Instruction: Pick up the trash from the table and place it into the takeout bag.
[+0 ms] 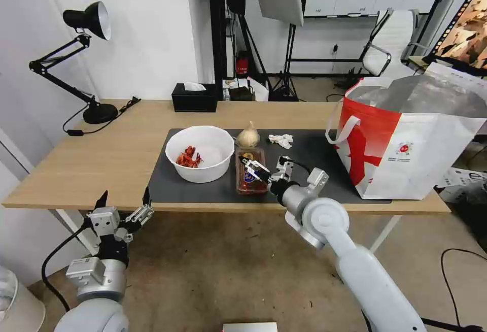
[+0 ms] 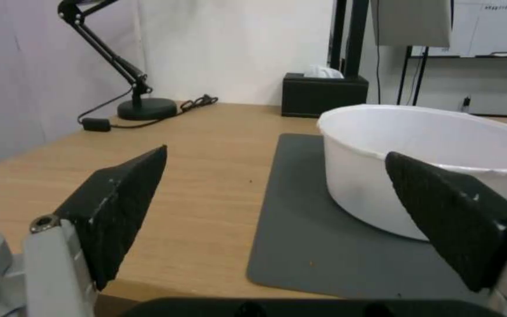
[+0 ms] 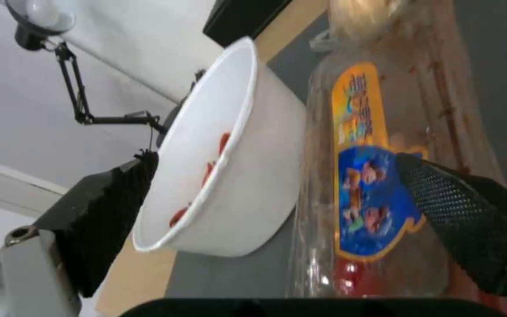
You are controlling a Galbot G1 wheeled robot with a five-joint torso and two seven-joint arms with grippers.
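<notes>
Presently, a light-wood counter is seen carrying a dark grey mat toward its front edge. On the mat's left part a white round bowl with red scraps is set. Just beside it, toward the right, lies a clear plastic clamshell tray bearing a yellow-and-blue label. Behind the tray, at the mat's back edge, a beige knotted baggie is placed, and a crumpled white napkin lies near it on the right. At the counter's right end a red-and-white takeout bag stands upright, its foil-lined mouth open.

The right gripper is held low over the tray, jaws spread apart, with nothing gripped; in the right wrist view one jaw is seen over the label and the other across the bowl's rim. The left gripper is held before the counter's front edge, at the mat's left corner, jaws wide open and empty.

Along the back edge a black tissue box and a black desk lamp are kept.
</notes>
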